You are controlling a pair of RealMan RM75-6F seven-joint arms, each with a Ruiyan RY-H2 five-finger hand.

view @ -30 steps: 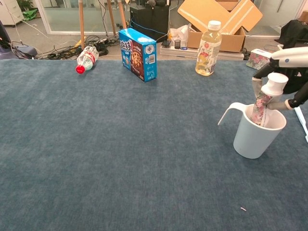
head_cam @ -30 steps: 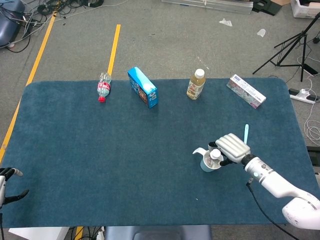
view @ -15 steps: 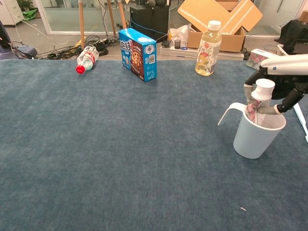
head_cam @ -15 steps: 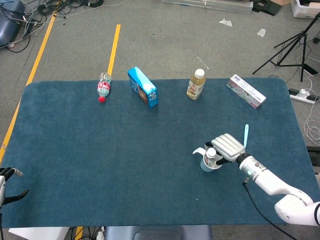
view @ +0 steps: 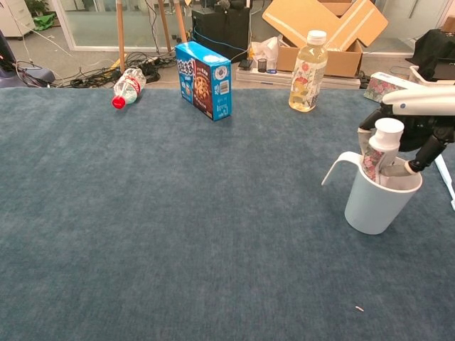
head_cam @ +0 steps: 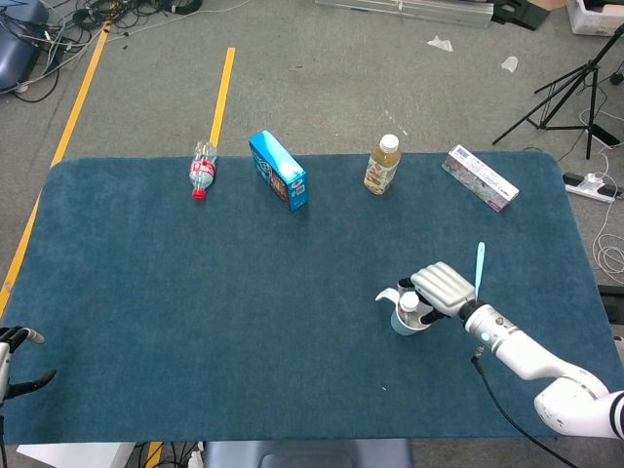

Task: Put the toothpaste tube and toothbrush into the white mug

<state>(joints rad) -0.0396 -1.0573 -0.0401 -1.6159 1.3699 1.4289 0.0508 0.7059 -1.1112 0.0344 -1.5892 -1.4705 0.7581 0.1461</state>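
The white mug (view: 373, 206) stands on the blue table at the right, its handle pointing left. A toothpaste tube (view: 374, 156) with a white cap stands cap-up inside it, leaning on the left rim. My right hand (view: 421, 119) is over the mug, its fingers around the tube's top. Seen from the head view, the right hand (head_cam: 446, 289) covers part of the mug (head_cam: 401, 323). The light blue toothbrush (head_cam: 480, 261) lies on the cloth just beyond the hand, also at the chest view's right edge as toothbrush (view: 447, 182). My left hand (head_cam: 16, 363) hangs at the table's near left corner, holding nothing.
Along the far edge lie a red-capped bottle (head_cam: 201, 170) on its side, a blue box (head_cam: 278, 171), an upright juice bottle (head_cam: 382, 164) and a flat carton (head_cam: 479, 177). A tripod stands on the floor beyond the right corner.
My right hand has sunk and drawn a little left, taking the toothpaste tube deeper into the mug. The left hand has not moved.
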